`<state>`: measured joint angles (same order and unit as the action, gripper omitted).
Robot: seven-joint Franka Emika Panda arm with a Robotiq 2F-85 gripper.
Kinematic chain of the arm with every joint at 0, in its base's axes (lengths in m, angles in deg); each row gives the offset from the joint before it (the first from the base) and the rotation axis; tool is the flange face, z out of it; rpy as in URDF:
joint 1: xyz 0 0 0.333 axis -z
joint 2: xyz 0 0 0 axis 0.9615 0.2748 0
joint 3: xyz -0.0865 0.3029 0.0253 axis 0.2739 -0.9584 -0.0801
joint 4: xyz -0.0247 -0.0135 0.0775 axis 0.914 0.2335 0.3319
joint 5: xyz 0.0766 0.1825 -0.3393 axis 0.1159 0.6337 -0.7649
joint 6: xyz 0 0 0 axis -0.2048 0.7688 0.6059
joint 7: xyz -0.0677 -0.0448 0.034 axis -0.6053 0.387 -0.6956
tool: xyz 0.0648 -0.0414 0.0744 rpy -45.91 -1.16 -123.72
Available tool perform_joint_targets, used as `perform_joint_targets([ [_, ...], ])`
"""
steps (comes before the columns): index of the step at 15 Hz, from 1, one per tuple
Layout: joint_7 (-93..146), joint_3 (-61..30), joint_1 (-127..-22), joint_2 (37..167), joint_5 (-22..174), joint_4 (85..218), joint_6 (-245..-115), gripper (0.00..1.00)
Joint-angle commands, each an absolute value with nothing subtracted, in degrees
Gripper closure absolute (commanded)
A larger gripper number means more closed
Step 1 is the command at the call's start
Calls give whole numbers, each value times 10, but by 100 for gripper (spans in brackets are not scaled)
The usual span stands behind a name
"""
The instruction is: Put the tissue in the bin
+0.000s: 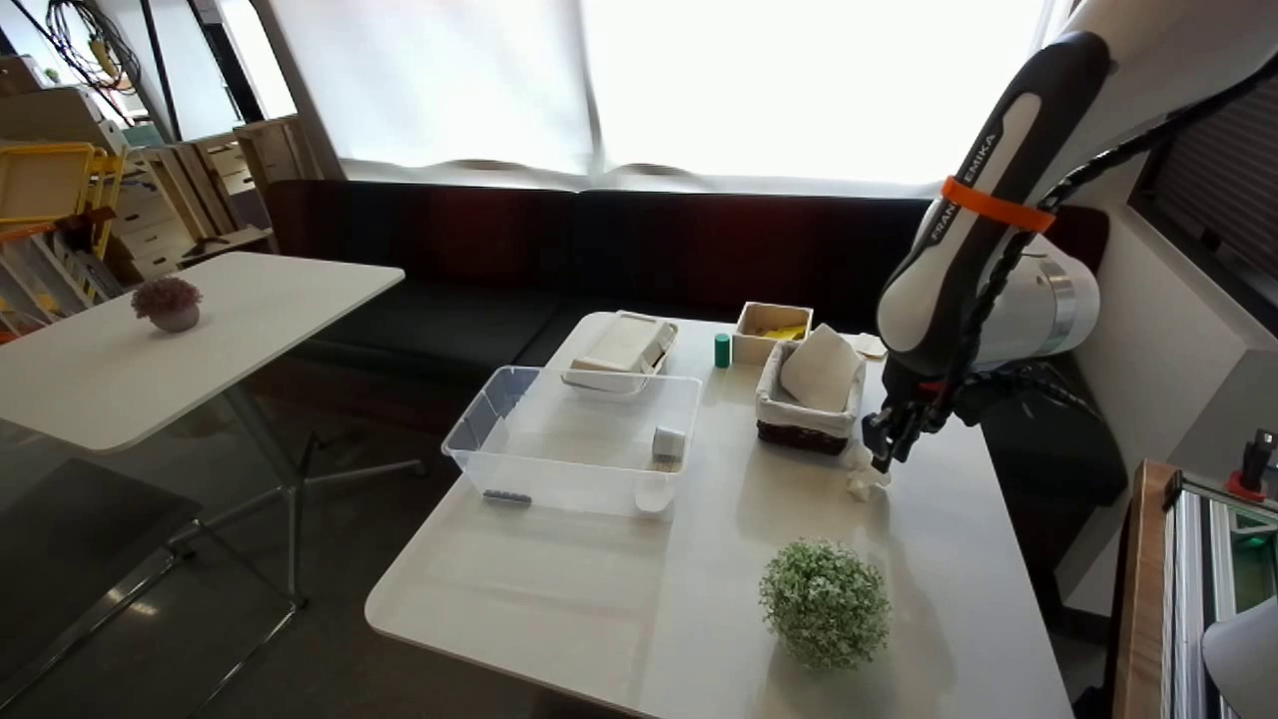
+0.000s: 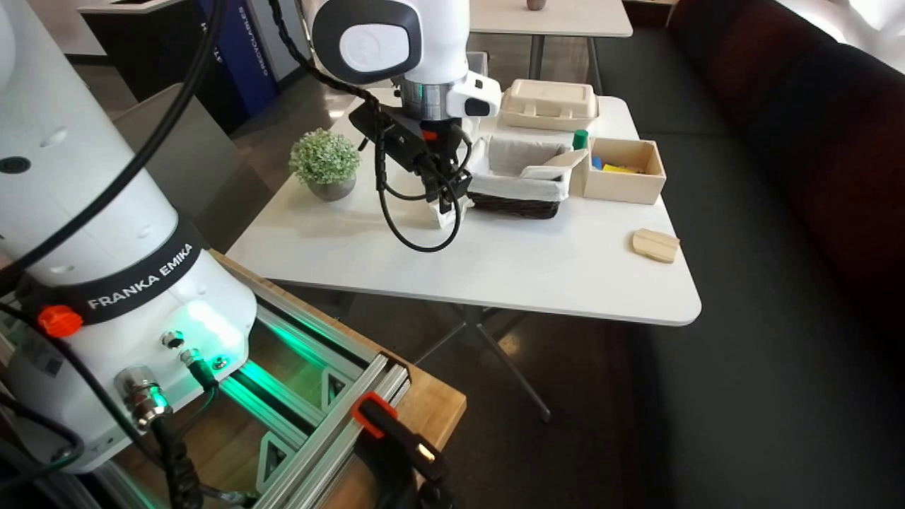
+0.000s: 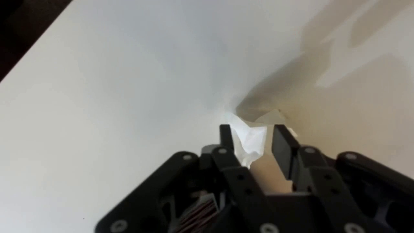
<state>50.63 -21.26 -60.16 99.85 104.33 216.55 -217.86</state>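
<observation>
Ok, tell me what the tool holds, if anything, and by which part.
Nothing appears held: the tool stands open, with the crumpled tissue showing between its fingers.

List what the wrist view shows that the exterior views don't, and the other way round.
Only the wrist view: the gap in the gripper, its fingers apart, with white folds of the tissue showing between them.

Only the exterior views: the leafy green plant, the clamshell container and the green cylinder, each visible in both exterior views.

Shared: the gripper, at least part of the tissue, and the white table.
</observation>
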Motion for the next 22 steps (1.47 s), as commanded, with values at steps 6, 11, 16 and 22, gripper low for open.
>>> perform_joint_targets([
  [6,528,-284,-534,1063,1058,2147,-2258,50],
  [11,534,-328,-488,1077,1053,2141,-2267,45],
  [16,539,-364,-441,1079,1051,2138,-2263,60],
  [22,534,-343,-451,1074,1041,2147,-2259,100],
])
